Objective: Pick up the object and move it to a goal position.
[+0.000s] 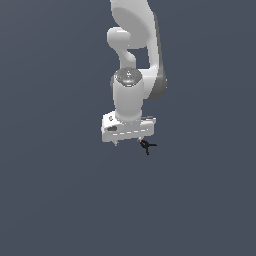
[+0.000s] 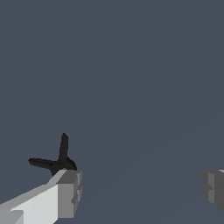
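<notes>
End effector (image 1: 128, 142) spread wide; object (image 1: 146, 145) just outside one finger (image 2: 65, 192).

The object (image 1: 146, 145), tiny, black and spindly with splayed prongs, sits beside one fingertip.
</notes>
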You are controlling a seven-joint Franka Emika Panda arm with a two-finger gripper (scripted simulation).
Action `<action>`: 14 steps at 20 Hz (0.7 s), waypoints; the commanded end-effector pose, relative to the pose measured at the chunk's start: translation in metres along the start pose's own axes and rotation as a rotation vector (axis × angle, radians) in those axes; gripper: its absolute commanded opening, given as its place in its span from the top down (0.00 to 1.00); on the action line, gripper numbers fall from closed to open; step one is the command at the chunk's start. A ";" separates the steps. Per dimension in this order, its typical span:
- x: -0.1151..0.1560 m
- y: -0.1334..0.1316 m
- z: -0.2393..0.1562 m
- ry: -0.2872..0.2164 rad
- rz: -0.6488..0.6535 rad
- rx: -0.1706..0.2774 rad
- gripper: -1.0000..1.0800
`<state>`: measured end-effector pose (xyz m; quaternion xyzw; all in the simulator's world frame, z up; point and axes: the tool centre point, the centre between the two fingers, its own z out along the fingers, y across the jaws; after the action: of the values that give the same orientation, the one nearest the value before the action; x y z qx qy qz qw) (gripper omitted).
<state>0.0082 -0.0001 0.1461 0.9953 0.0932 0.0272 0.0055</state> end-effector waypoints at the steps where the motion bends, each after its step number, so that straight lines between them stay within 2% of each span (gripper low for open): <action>1: -0.004 -0.014 0.011 -0.008 -0.080 0.001 0.04; 8: -0.021 -0.060 0.046 -0.031 -0.356 0.010 0.04; 14: -0.035 -0.089 0.066 -0.041 -0.530 0.022 0.04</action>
<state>-0.0346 0.0749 0.0811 0.9435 0.3314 0.0046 0.0041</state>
